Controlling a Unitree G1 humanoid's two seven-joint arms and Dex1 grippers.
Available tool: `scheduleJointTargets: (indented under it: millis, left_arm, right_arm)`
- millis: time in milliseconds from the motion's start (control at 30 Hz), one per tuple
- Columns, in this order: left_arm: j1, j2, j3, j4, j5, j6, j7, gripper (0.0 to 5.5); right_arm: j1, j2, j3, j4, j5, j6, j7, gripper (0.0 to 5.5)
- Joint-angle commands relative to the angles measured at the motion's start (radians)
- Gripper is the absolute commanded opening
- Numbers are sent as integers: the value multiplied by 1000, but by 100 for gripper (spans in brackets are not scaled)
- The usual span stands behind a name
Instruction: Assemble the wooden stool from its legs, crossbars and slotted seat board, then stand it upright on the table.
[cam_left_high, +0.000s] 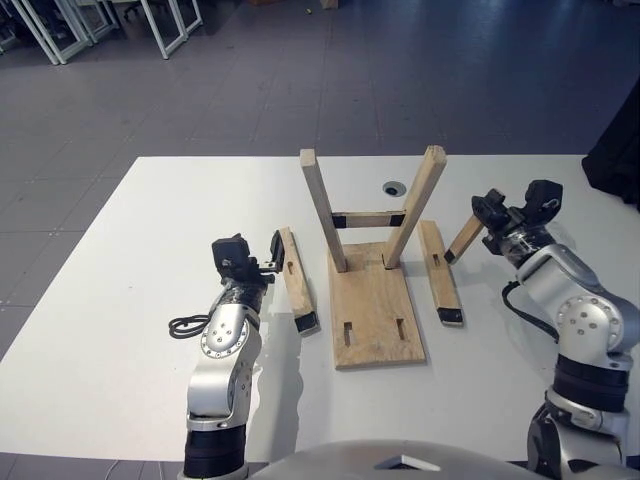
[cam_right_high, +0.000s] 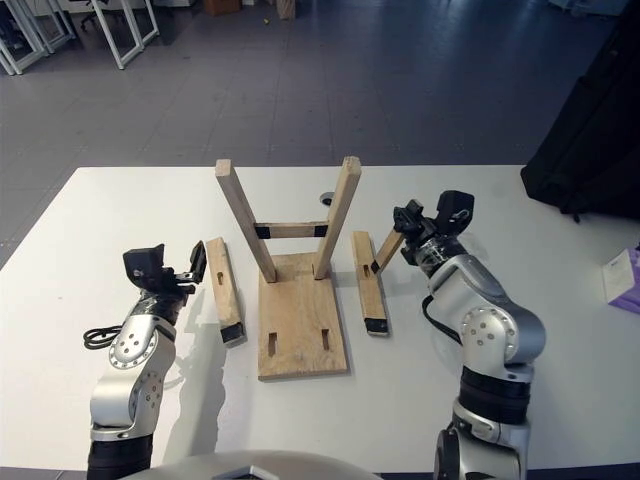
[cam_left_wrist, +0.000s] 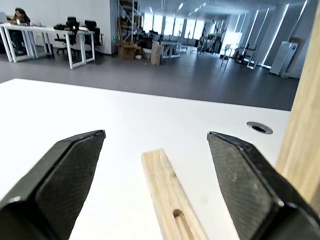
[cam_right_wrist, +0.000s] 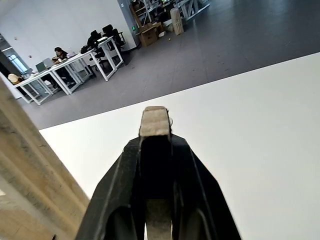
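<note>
The slotted seat board (cam_left_high: 375, 312) lies flat mid-table. Two legs (cam_left_high: 322, 205) (cam_left_high: 418, 200) stand in its far slots, joined by a crossbar (cam_left_high: 368, 219). A loose leg (cam_left_high: 297, 278) lies left of the board, my open, empty left gripper (cam_left_high: 256, 262) above the table beside it. Another loose leg (cam_left_high: 440, 270) lies right of the board. My right gripper (cam_left_high: 490, 222) is shut on a short crossbar (cam_left_high: 464, 240) that slants down toward that leg; its tip (cam_right_wrist: 154, 121) sticks out past the fingers.
A black cable loop (cam_left_high: 188, 325) lies by my left arm. A round cable hole (cam_left_high: 394, 187) is in the table (cam_left_high: 120, 300) behind the stool. A purple box (cam_right_high: 625, 278) sits at the table's right edge, a black bag (cam_right_high: 590, 110) beyond it.
</note>
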Motion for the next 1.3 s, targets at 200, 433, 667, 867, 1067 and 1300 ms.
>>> scheduleJointTargets:
  millis: [200,433,667,867,1067,1300]
  left_arm:
    - [-7,-13,-17,49,39,29,5,377]
    - [-13,-7,-11,51,45,38,-2,377]
    - [-22,2,-8,52,48,52,-9,377]
    - [-24,3,-6,54,53,56,-10,377]
    - [-22,-5,-4,53,57,55,-1,377]
    - [-21,-11,-7,60,62,54,3,377]
  right_arm:
    - [-83,56,66,216,-165,-191,77,41]
    - [-50,90,56,259,-205,-229,82,41]
    - [-22,110,55,278,-242,-247,84,41]
    - [23,106,62,273,-282,-257,77,41]
    - [35,120,73,217,-297,-241,54,41]
    - [106,92,158,313,-464,-377,71,41]
